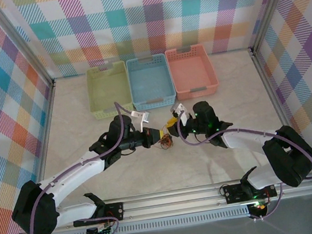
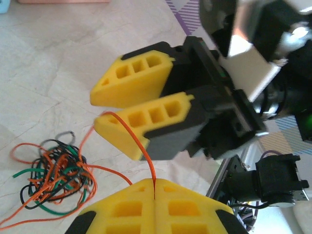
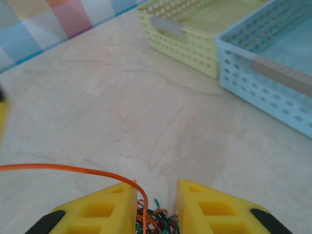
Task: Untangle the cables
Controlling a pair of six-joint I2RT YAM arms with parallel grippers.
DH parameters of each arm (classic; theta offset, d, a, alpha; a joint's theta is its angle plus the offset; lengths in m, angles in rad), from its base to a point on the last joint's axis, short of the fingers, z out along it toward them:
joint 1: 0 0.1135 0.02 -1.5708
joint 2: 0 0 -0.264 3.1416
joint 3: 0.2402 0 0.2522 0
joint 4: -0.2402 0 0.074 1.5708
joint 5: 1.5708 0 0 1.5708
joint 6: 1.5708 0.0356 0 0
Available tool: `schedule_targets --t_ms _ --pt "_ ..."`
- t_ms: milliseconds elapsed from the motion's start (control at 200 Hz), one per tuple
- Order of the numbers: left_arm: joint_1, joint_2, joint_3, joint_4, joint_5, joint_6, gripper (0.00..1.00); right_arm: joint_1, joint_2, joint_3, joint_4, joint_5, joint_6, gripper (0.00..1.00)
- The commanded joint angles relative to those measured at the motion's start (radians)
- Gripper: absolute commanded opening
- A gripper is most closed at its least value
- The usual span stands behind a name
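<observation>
L wrist cam: left gripper (image 2: pixel 154 187) at bottom centre, pads clenched on one orange wire (image 2: pixel 146 151) that runs up across the right gripper (image 2: pixel 97 113), whose fingers are spread, released. Cable clump (image 2: pixel 53 178), a tangle of orange, green & black loops, lies lower left on the table (image 2: pixel 58 58). R wrist cam adds the green basket (image 3: pixel 185 36) & blue basket (image 3: pixel 273 73), upper right. Top cam: clump mid-frame, just below both grippers.

Three baskets sit side by side at the far edge of the table (image 1: pixel 230 106): left basket (image 1: pixel 108 89), middle basket (image 1: pixel 150 82), right basket (image 1: pixel 191 71). In front of the middle basket, mid-table, lie the cables (image 1: pixel 164 143) in a clump. The left gripper (image 1: pixel 160 135) is just left of them and the right gripper (image 1: pixel 172 127) just right.
</observation>
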Motion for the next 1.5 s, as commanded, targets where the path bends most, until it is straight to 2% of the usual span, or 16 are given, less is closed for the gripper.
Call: schedule_targets --t_ms 0,170,360,620,725,845,935,1100,1220,1375,1495 --pt "-0.022 -0.061 -0.017 0.074 0.049 0.026 0.0 0.004 -0.015 0.001 0.004 0.138 0.014 0.28" --pt "-0.054 -0.078 -0.019 0.088 0.077 0.037 0.0 0.004 -0.002 0.021 -0.024 0.175 0.019 0.28" --pt "-0.061 -0.058 -0.002 0.051 0.039 0.05 0.0 0.004 -0.037 -0.03 0.067 0.03 0.011 0.3" --pt "-0.066 -0.032 0.005 0.062 0.068 0.05 0.0 0.013 -0.017 -0.046 0.151 -0.117 0.028 0.37" --pt "-0.071 -0.029 0.005 0.075 0.089 0.047 0.0 0.02 0.001 -0.035 0.146 -0.071 0.024 0.37" --pt "-0.086 -0.034 0.007 0.089 0.12 0.043 0.0 0.021 0.027 -0.021 0.127 0.052 0.023 0.37" --pt "-0.111 -0.037 0.024 0.078 0.156 0.046 0.0 0.021 0.038 0.0 0.094 0.147 0.022 0.37" --pt "-0.175 -0.04 0.052 0.07 0.192 0.047 0.0 0.021 0.064 0.02 0.084 0.228 0.017 0.38" --pt "-0.185 -0.052 0.057 0.064 0.206 0.046 0.0 0.021 0.07 0.032 0.048 0.32 0.015 0.37" --pt "-0.186 -0.123 0.051 0.038 0.191 0.06 0.0 0.013 0.069 0.036 0.015 0.448 0.018 0.37" --pt "-0.186 -0.206 0.042 0.005 0.144 0.077 0.0 -0.008 0.063 0.031 0.007 0.464 0.048 0.37"
